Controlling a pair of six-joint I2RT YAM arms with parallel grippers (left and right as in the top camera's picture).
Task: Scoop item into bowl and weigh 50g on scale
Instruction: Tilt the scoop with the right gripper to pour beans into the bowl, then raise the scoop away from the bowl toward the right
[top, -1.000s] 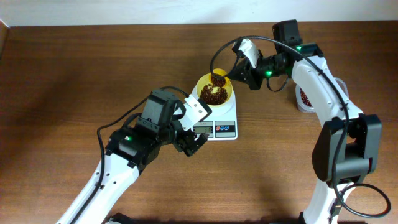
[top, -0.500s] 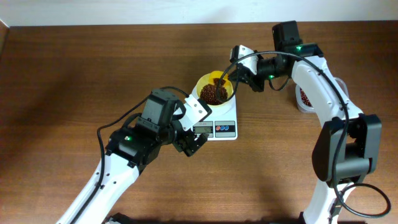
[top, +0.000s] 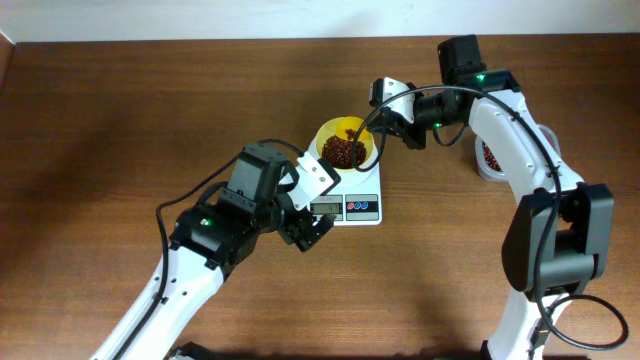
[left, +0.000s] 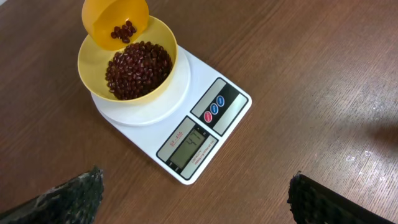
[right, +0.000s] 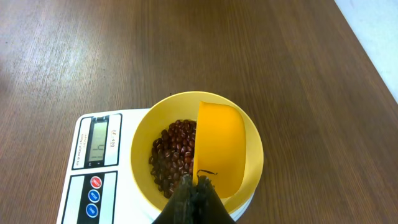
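The pale yellow bowl (top: 345, 147) stands on the white scale (top: 350, 195) and holds a heap of dark reddish-brown beans (top: 342, 152). My right gripper (top: 392, 118) is shut on the yellow scoop (top: 358, 130), tipped on its side over the bowl's far rim. In the left wrist view the scoop (left: 115, 23) still holds a few beans above the bowl (left: 127, 68); the scale (left: 193, 127) shows its lit display. In the right wrist view the scoop (right: 220, 146) stands on edge over the beans (right: 174, 155) in the bowl (right: 143, 134), gripper (right: 198, 186) at its handle. My left gripper (left: 196, 193) is open and empty in front of the scale.
A white container (top: 488, 158) with more beans stands at the right, beside the right arm. Brown wooden tabletop (top: 120, 120) lies all around the scale.
The scoop has tipped further over the bowl and most of its beans have fallen in. My right gripper has shifted slightly left. The left arm has not moved.
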